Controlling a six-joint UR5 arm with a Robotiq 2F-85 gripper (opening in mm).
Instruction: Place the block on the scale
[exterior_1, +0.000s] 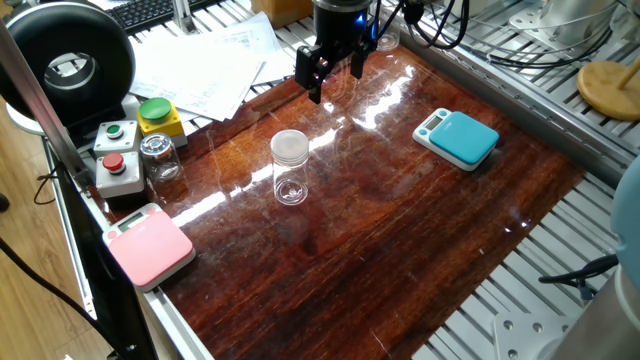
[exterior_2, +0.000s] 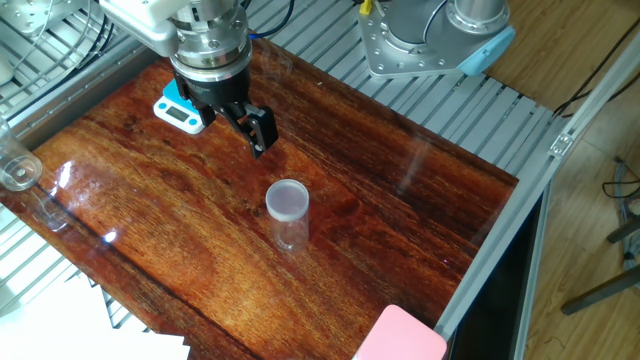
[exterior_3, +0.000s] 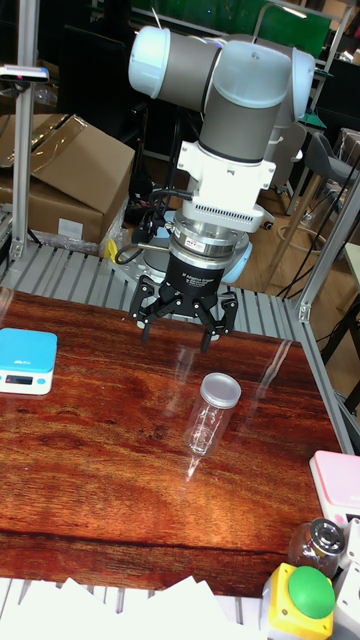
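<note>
Scale (exterior_2: 170, 105) partly hidden behind arm (exterior_2: 205, 45); display seemingly unreadable.

The arm (exterior_3: 240, 110) points its gripper (exterior_3: 178, 332) straight down, fingers (exterior_3: 212, 326) spread apart.
</note>
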